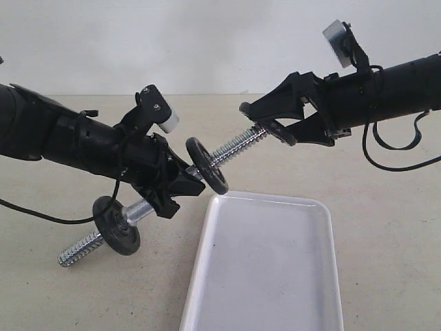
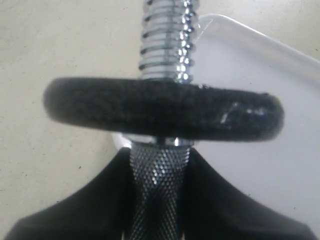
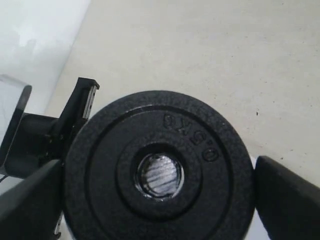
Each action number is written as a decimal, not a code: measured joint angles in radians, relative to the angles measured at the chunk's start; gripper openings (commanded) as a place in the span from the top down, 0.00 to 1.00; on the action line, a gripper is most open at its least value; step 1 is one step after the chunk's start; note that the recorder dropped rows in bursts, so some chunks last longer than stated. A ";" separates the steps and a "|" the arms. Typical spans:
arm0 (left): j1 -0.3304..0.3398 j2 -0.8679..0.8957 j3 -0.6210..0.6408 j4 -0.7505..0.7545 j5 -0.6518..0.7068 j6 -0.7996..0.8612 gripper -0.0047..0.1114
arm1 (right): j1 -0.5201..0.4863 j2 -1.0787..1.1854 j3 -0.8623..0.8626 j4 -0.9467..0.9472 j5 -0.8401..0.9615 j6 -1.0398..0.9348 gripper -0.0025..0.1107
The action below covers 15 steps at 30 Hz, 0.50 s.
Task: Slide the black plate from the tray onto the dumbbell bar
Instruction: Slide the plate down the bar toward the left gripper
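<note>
Fingers of my R gripper sit on both sides of the black plate and squeeze its round edge, so it's held up in the air. Thru the hole in the plate I can see the tip of the dumbbell bar, so the plate is right at the bar's high end w/ the hole lined up on it. I can't tell how far on it is. Fingers of my L gripper are closed tight on the bumpy middle of the bar and hold it tilted, high end toward the R arm, low end down near the table. Just past the L fingers a 2nd black disc is on the screw part of the bar, well apart from the plate. On the other side of the L gripper a 3rd black disc is on the low part, w/ screw thread poking out past it. Below the bar lies the tray, white & shiny, flat on the table. Its far left corner shows just below the 2nd black disc in the outside cam.
</note>
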 measured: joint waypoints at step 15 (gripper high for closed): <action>0.040 0.000 0.000 -0.023 0.092 0.018 0.92 | 0.001 0.000 0.000 0.029 0.039 0.002 0.98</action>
